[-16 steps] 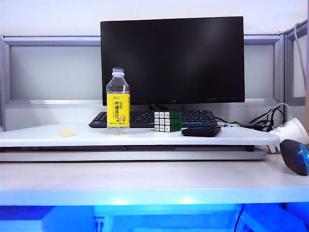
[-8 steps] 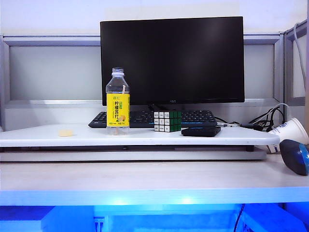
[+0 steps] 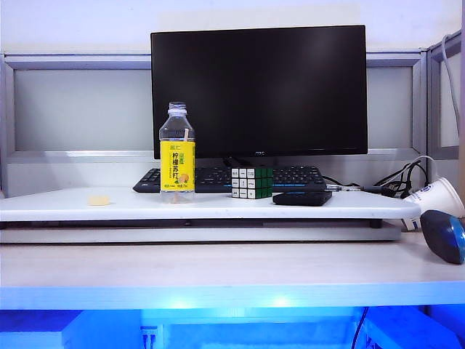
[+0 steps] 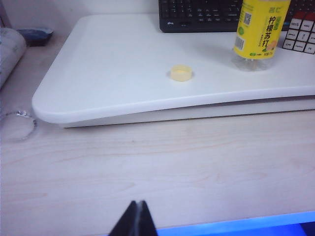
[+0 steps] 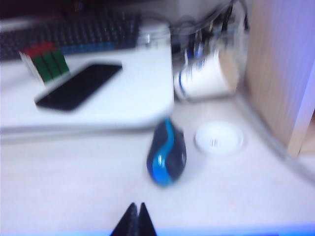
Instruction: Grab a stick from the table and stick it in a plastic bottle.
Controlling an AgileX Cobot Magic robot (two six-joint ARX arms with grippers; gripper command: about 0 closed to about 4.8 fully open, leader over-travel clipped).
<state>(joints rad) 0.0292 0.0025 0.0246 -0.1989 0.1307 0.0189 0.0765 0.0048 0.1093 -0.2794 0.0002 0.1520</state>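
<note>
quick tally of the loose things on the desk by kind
clear plastic bottle with yellow label: 1
thin pale wooden stick, inside that bottle: 1
yellow bottle cap: 1
colourful puzzle cube: 1
flat black phone: 1
white paper cup: 1
blue-black mouse: 1
total: 7

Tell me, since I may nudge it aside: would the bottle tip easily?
Probably. The bottle stands tall and narrow on the shelf, and it looks empty apart from the stick, so likely light. Its smooth plastic may slide before toppling.
</note>
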